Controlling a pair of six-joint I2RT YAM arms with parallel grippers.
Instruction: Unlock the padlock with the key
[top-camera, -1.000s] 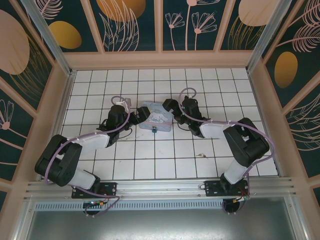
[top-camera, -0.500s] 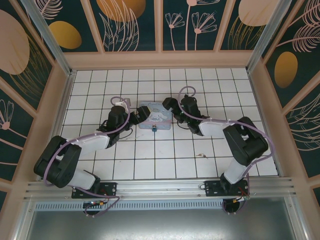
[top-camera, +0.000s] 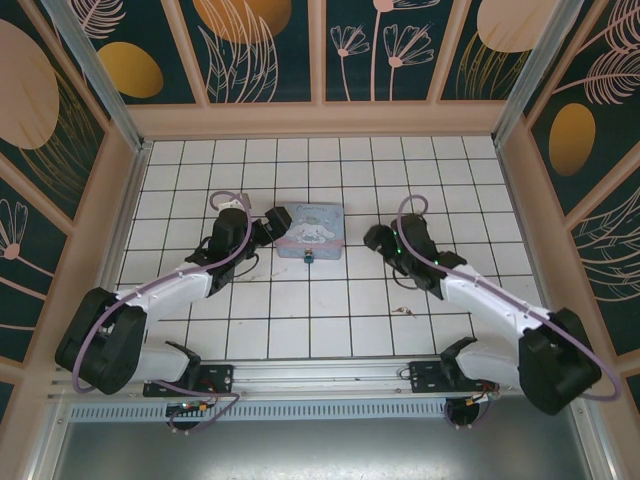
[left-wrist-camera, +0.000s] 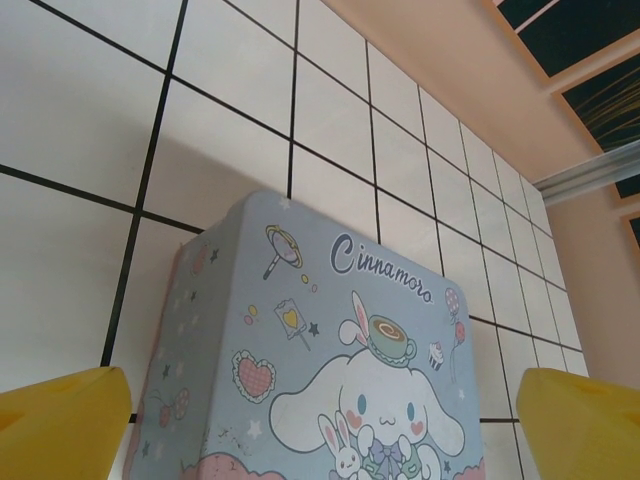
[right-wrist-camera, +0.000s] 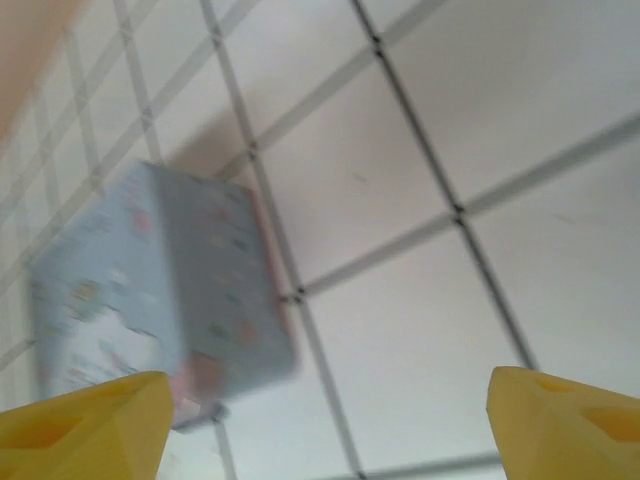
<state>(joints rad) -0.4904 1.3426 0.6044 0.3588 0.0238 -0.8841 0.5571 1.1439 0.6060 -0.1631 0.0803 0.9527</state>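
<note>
My left tool (top-camera: 270, 224) is open, its jaws spread wide. From the wrist I see its two yellow fingertips (left-wrist-camera: 62, 420) far apart at the lower corners, with nothing pinched. The pale blue cartoon-printed tin (left-wrist-camera: 330, 370) lies straight ahead of this tool, lid up, between the lines of the fingertips. The bunny-eared figure and the lettering on the lid face me. The fingertips do not touch the tin's sides. From above, this tool stands just beside the tin's left edge on the white tiled bench (top-camera: 200, 160).

My right tool (top-camera: 375, 238) is open as well and holds nothing. Its own yellow fingertips (right-wrist-camera: 80, 425) sit wide apart at the bottom corners of its wrist view, with bare tiles between them. The tin lies ahead of this tool and off to its left, near but apart from it, and blurred in that view.

The padlock (top-camera: 308, 261), a tiny dark teal thing, lies right against the tin's near edge. It is between my two tools and a little nearer the arm bases than either. It is too small for me to tell how its shackle stands. The key (top-camera: 404, 311) is a small pale sliver on the tiles behind my right tool, toward that arm's base. It is well apart from the padlock and from both tools
</note>
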